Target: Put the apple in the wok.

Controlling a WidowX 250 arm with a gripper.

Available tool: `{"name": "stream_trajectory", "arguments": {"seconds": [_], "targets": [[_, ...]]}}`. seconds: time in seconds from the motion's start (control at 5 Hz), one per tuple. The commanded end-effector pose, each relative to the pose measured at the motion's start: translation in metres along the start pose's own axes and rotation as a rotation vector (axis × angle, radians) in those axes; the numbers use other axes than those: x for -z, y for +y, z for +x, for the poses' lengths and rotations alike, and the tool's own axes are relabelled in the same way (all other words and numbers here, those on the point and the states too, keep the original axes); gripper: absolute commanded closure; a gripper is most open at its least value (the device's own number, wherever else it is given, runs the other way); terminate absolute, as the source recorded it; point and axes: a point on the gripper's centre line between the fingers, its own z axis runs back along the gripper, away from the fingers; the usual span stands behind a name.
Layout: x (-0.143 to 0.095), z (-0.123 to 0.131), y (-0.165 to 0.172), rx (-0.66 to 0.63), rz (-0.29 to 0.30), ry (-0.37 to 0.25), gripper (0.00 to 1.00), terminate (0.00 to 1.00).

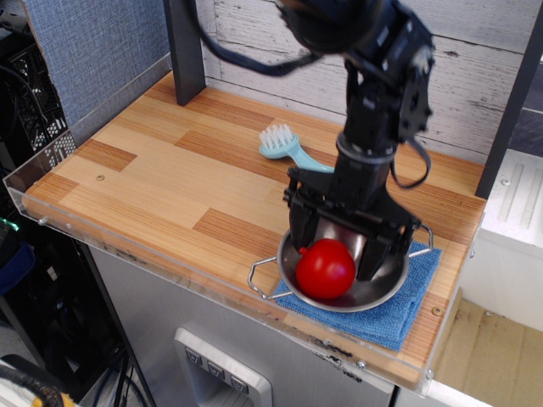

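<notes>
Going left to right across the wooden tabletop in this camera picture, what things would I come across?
Light blue brush, then the wire handle of the steel wok, then the red apple inside it with the gripper straddling it, then the blue cloth sticking out beneath the wok.

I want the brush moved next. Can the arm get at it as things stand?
Probably yes. The brush lies in the open on the table just behind the arm, nothing over it. The claw would first have to leave the apple.
</notes>
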Motion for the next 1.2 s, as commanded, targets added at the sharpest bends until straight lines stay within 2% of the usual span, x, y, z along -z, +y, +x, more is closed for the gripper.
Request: {"name": "stream_trajectory", "arguments": {"seconds": [0.0, 0.2, 0.4, 0.6, 0.8, 1.0], "targets": [[-0.064, 0.001, 0.032, -0.043, -0.11, -0.174, 0.0, 0.0], [-0.079, 0.01, 0.059, -0.109, -0.12, -0.193, 0.0, 0.0], [-0.079, 0.024, 0.076, -0.149, -0.077, -0.197, 0.0, 0.0], [-0.08, 0.039, 0.081, -0.082, -0.018, -0.196, 0.0, 0.0], [-0.08, 0.039, 0.081, -0.082, -0.018, -0.196, 0.0, 0.0], [-0.08, 0.039, 0.081, -0.082, -0.018, -0.196, 0.0, 1.0]]}}
